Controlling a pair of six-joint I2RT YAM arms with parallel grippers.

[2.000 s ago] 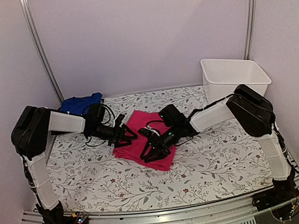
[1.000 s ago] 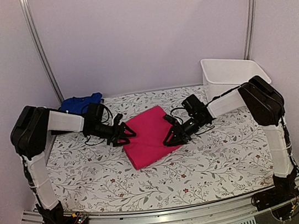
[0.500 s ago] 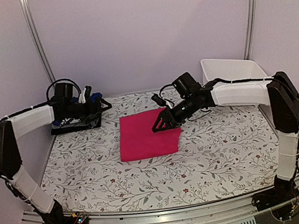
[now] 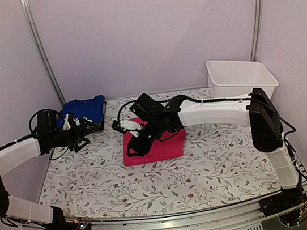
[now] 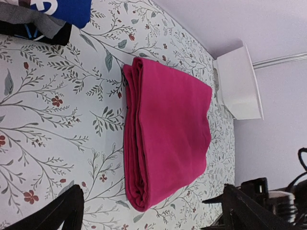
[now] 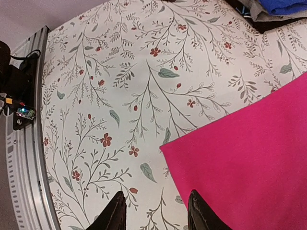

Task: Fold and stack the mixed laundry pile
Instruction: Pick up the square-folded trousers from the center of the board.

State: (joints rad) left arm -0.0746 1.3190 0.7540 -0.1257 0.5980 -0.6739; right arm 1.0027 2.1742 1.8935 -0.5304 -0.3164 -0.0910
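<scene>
A folded magenta-pink garment (image 4: 166,146) lies flat in the middle of the floral table covering (image 4: 218,169); its layered fold edge (image 5: 134,158) faces the left wrist camera. A royal-blue garment (image 4: 84,108) rests on a grey one (image 5: 29,19) at the back left. My left gripper (image 4: 84,131) stands open beside that pile, well short of the pink garment, nothing between its fingers (image 5: 62,215). My right gripper (image 4: 133,148) hovers open over the pink garment's near-left corner (image 6: 192,153), one finger (image 6: 199,211) above the cloth, the other over bare covering.
A white plastic bin (image 4: 240,77) stands at the back right, also seen far off in the left wrist view (image 5: 240,81). The metal rail (image 6: 24,158) runs along the table's near edge. Walls close in the back and sides.
The right arm swept left across the pink garment to its near-left corner. The left gripper opened wide and drew back from the blue pile. The pink garment now lies squarer.
</scene>
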